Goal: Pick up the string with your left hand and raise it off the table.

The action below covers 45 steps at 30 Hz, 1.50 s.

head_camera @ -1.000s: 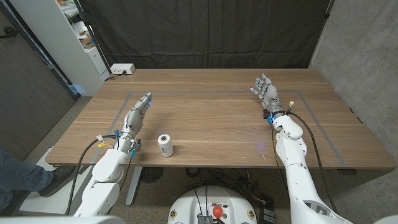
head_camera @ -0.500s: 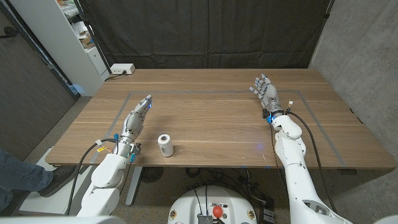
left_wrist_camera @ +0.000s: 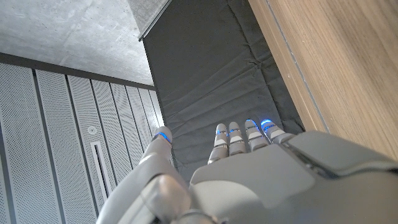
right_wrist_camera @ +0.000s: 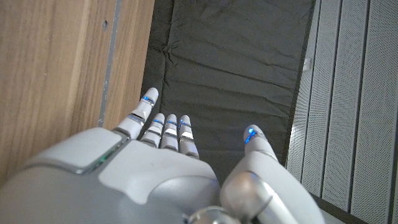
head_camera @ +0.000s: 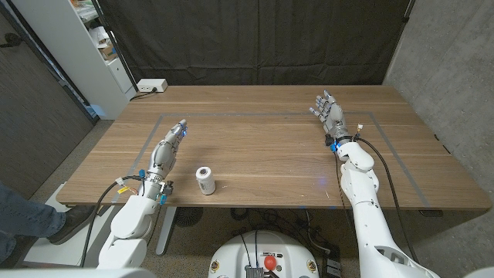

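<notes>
1. Near the worktop's front edge, left of its middle, your string is a small white spool standing upright on the wood, with nothing touching it.
2. Your left hand sits just to the left of the spool and a little farther from the front edge, apart from it. Its fingers are stretched out straight toward the far edge and hold nothing; the left wrist view shows them side by side with the thumb set off to one side, blue lights at the tips.
3. Your left forearm comes in over the front-left corner, with coloured cables at the wrist.
4. Your right hand is well apart from the spool, on the right half of the worktop and nearer the far edge. Its fingers are extended and spread, and nothing is in them; the right wrist view shows the same, thumb held away from the rest.
5. A thin grey taped line marks a rectangle on the worktop; both hands lie close to its far corners, and the spool lies inside it near its front side.
6. Beyond the far-left corner, a white power strip lies against the far edge.
7. Behind the worktop hangs a black curtain, with a white shelf unit off the far-left corner.
8. Off the front-left corner, a person's leg and shoe show on the floor.
</notes>
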Available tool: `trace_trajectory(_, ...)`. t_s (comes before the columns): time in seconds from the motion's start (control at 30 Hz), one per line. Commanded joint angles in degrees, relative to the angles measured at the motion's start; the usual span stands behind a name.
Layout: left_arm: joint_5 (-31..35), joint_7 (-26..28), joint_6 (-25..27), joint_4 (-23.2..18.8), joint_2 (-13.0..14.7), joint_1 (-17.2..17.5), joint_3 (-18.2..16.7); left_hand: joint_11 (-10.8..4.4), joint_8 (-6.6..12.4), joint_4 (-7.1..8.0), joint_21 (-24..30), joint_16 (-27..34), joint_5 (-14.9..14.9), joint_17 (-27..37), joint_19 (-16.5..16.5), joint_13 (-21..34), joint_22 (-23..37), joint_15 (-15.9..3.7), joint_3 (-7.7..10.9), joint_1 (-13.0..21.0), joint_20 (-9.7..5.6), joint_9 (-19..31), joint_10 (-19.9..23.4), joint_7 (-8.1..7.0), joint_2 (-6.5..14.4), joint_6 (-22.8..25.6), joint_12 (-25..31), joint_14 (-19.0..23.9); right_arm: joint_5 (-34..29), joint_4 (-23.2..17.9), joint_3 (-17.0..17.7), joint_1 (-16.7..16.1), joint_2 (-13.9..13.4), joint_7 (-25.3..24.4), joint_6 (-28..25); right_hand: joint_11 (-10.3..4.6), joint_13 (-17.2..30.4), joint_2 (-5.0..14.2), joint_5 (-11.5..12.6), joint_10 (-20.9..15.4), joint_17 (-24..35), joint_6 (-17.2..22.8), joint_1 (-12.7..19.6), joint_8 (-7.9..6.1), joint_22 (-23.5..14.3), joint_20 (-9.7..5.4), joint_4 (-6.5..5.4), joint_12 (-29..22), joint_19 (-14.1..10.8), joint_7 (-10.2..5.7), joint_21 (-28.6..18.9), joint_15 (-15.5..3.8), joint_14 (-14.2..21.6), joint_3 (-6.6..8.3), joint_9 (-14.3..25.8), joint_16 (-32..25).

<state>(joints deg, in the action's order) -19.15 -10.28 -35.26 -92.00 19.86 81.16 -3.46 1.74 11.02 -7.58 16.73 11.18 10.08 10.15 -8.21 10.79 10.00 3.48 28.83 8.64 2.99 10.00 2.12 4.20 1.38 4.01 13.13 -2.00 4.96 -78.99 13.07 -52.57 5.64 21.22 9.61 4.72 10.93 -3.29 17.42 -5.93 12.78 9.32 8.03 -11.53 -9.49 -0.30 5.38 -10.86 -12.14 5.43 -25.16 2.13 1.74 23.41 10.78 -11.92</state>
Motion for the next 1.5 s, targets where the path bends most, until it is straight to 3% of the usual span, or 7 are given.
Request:
trace_trajectory(0.03, 0.8, 0.3, -2.0, -1.1, -0.2, 1.6, -0.6, -0.01, -0.09, -0.43, -0.1, -0.1, 0.0, 0.2, 0.0, 0.3, 0.2, 0.09, 0.3, 0.6, 0.38, 0.3, 0.4, 0.15, 0.1, 0.3, -0.1, 0.4, 0.1, 1.0, 0.3, 0.6, -0.2, 0.2, 0.6, -0.05, 0.0, 0.25, -0.1, -0.6, 0.1, 0.4, 0.2, 0.17, -0.1, -0.09, 0.16, -0.5, -0.4, -0.22, 0.2, 0.44, 0.3, 0.09, 0.1, -0.3)
trace_trajectory(0.9, 2.9, 1.5, -5.5, -2.3, -1.2, 4.9, -1.2, 0.04, -0.16, -0.72, -0.6, -0.2, 0.1, 0.2, 0.2, 0.4, 0.2, 0.09, 0.32, 1.1, 0.7, 0.3, 0.5, -0.05, 0.0, 0.2, -0.3, 0.3, 0.2, 2.1, 0.3, 1.7, -0.4, 0.5, 1.2, 0.02, 0.1, 0.25, -0.2, -0.6, 0.0, 0.4, 0.2, 0.18, -0.1, -0.08, 0.26, -0.5, -0.6, -0.17, 0.8, 0.35, 0.3, -0.05, 0.1, -0.3)
trace_trajectory(1.1, 2.3, 0.8, -6.1, -2.2, -1.0, 5.5, -0.9, 0.37, -0.2, -0.95, -0.9, -0.4, 0.1, 0.2, 0.2, 0.4, 0.2, 1.2, 0.38, 1.5, 1.97, 0.3, -0.3, -0.1, -0.1, 0.0, -0.6, -0.1, 0.3, 2.1, 0.3, 1.6, -0.3, 0.6, 1.0, 0.05, 0.1, 0.25, -0.2, -0.6, 0.0, 0.5, 0.2, 0.17, -0.1, -0.07, 0.28, -0.4, -0.7, -0.19, 1.0, 0.31, 0.3, -0.08, 0.1, -0.3)
trace_trajectory(1.5, 3.7, 1.5, -7.9, -2.5, -1.4, 7.3, -1.3, 1.42, -0.35, -1.36, -1.3, -0.4, 0.1, 0.2, 0.2, 0.4, 0.3, 1.65, 0.53, 2.3, 2.2, 0.3, -0.8, 0.03, -0.2, -0.7, -0.9, -0.4, 0.5, 1.7, 0.3, 1.3, -0.2, 0.8, 1.1, -0.01, 0.1, 0.28, -0.2, -0.6, 0.0, 0.4, 0.2, 0.19, -0.1, -0.09, 0.3, -0.4, -0.8, -0.22, 1.2, 0.38, 0.3, -0.12, 0.1, -0.3)
